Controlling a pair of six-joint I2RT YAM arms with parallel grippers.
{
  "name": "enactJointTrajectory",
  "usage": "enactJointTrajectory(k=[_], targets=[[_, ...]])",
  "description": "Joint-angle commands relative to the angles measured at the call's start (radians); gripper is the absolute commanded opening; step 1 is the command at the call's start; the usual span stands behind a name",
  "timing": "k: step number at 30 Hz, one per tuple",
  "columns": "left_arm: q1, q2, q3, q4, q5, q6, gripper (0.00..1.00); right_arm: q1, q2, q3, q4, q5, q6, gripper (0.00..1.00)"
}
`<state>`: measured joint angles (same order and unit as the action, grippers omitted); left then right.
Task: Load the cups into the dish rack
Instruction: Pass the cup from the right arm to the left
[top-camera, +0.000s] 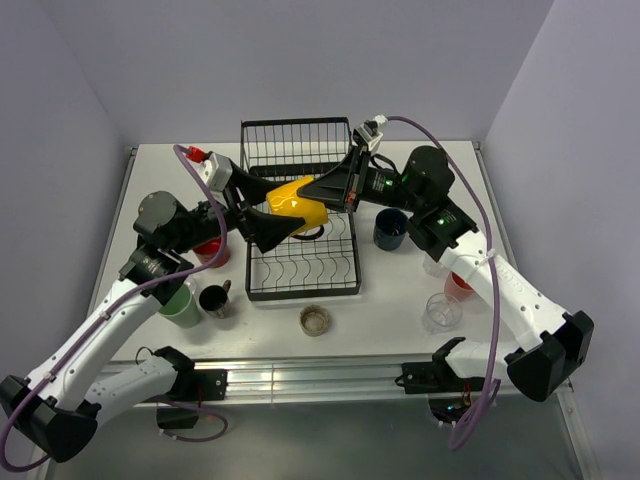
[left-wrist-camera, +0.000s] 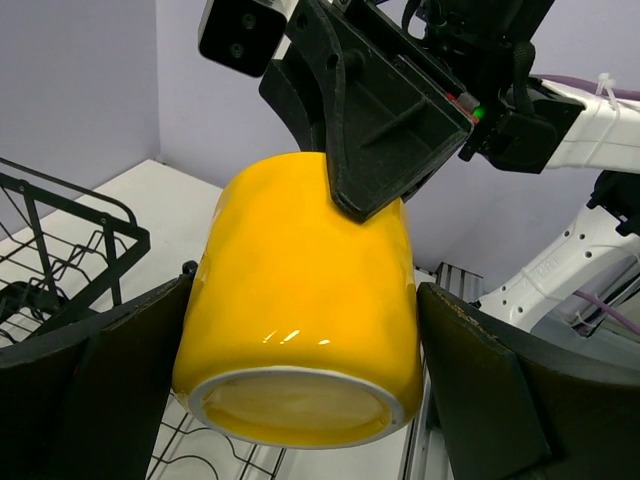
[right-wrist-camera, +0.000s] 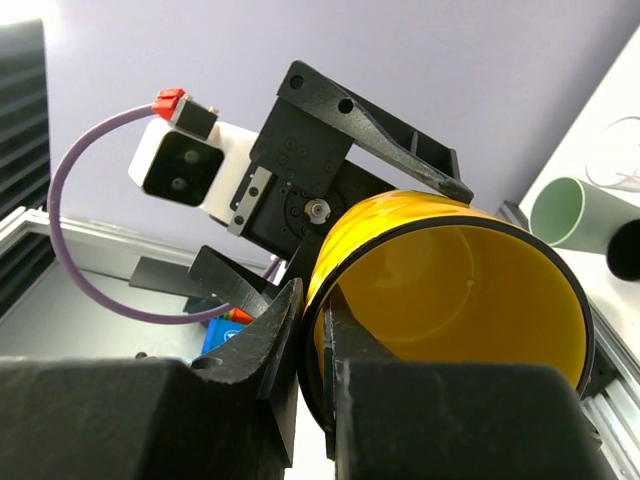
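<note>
Top external view, contents by size:

- White rectangular table (top-camera: 400, 320), carrying everything below.
- Black wire dish rack (top-camera: 295, 145), mid-table towards the far edge, with its taller basket section at the far end.
- Left claw (left-wrist-camera: 305, 290): fingers spread to either side of the mug's body. Whether they press on it cannot be told.
- Right claw (right-wrist-camera: 318, 310): pinching the mug's rim, one finger inside and one outside.
- Glossy yellow ceramic mug (top-camera: 298, 205), tipped on its side in the air above the rack, between the two claws.
- Pale green plastic tumbler (top-camera: 180, 305), towards the left edge.
- Navy mug (top-camera: 390, 228), just right of the rack.
- Black mug (top-camera: 213, 298), beside the tumbler.
- Red cup (top-camera: 210, 250), left of the rack.
- Clear glass (top-camera: 440, 312), towards the near right corner.
- Second red cup (top-camera: 458, 287), just beyond the clear glass.
- Low brownish glass (top-camera: 314, 320), between the rack and the near edge.
</note>
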<state>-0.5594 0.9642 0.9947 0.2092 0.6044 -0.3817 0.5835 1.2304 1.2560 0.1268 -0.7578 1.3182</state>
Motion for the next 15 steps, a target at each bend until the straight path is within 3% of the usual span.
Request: enactJointTrajectory(k=[1, 15], targets=[[-0.004, 0.028, -0.008, -0.013, -0.006, -0.009, 0.99, -0.001, -0.095, 0.013, 0.287, -0.046, 0.069, 0.00], [-0.005, 0.102, 0.084, -0.044, 0.051, -0.178, 0.99, -0.004, -0.137, 0.005, 0.353, -0.031, 0.020, 0.00]])
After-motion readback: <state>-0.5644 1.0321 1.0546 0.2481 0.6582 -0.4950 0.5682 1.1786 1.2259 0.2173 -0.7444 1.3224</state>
